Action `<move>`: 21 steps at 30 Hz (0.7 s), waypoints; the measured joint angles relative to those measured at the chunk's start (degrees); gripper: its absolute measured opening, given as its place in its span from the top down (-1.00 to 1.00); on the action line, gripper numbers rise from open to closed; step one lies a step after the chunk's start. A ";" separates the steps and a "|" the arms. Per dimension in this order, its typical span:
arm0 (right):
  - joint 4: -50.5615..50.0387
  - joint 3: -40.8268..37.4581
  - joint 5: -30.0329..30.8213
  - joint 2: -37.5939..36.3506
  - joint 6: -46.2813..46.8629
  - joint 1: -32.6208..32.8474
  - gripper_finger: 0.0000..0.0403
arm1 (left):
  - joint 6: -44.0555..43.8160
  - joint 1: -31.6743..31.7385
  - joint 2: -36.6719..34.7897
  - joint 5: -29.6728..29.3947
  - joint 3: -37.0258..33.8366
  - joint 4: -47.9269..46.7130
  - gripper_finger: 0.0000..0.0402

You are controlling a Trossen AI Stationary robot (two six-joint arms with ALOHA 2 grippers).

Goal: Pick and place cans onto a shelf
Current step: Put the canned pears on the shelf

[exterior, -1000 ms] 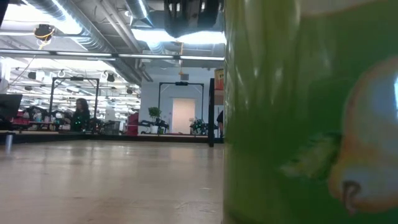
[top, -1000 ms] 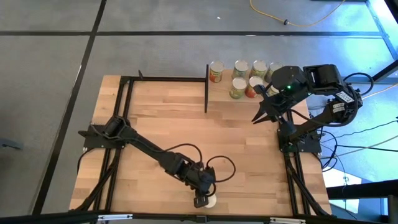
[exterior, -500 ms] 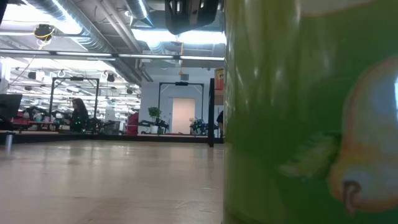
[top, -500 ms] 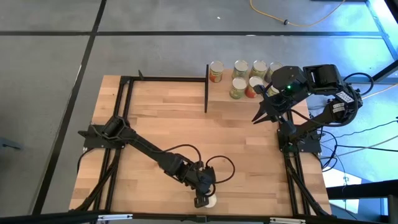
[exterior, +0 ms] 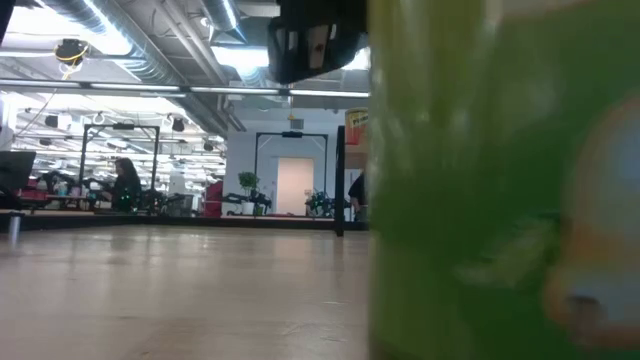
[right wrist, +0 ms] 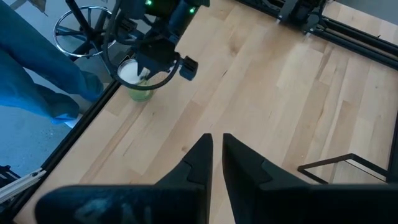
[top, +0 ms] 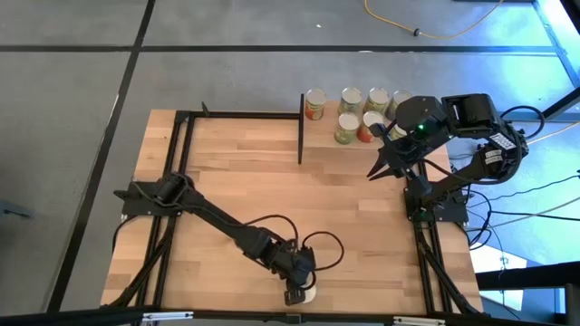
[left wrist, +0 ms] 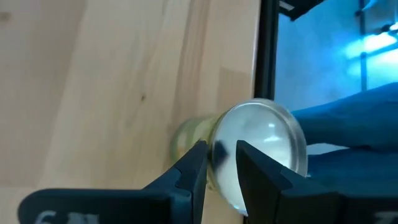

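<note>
Your left end effector (top: 298,294) hangs over a green-labelled can (top: 306,292) at the near edge of the tabletop (top: 245,186), close to the black metal frame rail. In the left wrist view its two dark fingers (left wrist: 189,171) stand almost together, a thin gap between them, above the can's (left wrist: 258,149) pale shiny round lid; they grip nothing. The can stands upright on the wood, its glossy green paper label filling much of the low view (exterior: 500,200).

Your right end effector (top: 382,167) hovers in the air over the far right part of the tabletop, well apart from that can. Its pointed dark fingers (right wrist: 199,158) are nearly closed and empty, with only a slim slot between the tips.

Beyond it, the other cans (top: 349,113) stand in a cluster on the shelf (top: 317,136), a small light-wood board beside a thin black upright panel (top: 300,127). Their tops are round and shiny; the labels show green, yellow and orange-red.

The tabletop is pale butcher-block, laid in long strips, bordered by a black metal frame.

In the room beyond the table, a person (exterior: 127,185) sits far off at a desk.
</note>
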 joint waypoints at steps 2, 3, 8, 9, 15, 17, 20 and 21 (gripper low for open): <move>0.00 0.00 -0.01 0.00 0.00 0.00 0.81 | 0.31 0.00 0.21 0.50 0.00 0.51 0.60; 0.00 0.00 -0.02 0.00 0.00 -0.02 0.81 | 0.62 0.00 0.21 0.50 0.00 0.97 0.60; 0.00 0.00 -0.01 0.00 0.04 -0.01 0.80 | 0.80 0.04 0.19 0.04 0.02 1.12 0.60; 0.00 0.00 -0.02 0.00 0.04 -0.01 0.80 | 0.83 0.04 0.19 0.24 0.02 1.16 0.60; 0.00 0.00 -0.02 0.00 0.04 -0.02 0.80 | 2.02 0.04 0.19 0.59 0.02 -0.52 0.60; 0.01 0.00 -0.01 0.00 0.04 -0.02 0.80 | 2.03 0.04 0.19 0.59 0.02 -1.39 0.60; 0.02 0.00 -0.01 0.00 0.07 -0.01 0.80 | 2.03 0.04 0.19 0.57 0.02 -1.54 0.60; 0.02 0.00 -0.02 0.00 0.07 -0.02 0.80 | 2.03 0.04 0.19 0.59 0.02 -1.54 0.60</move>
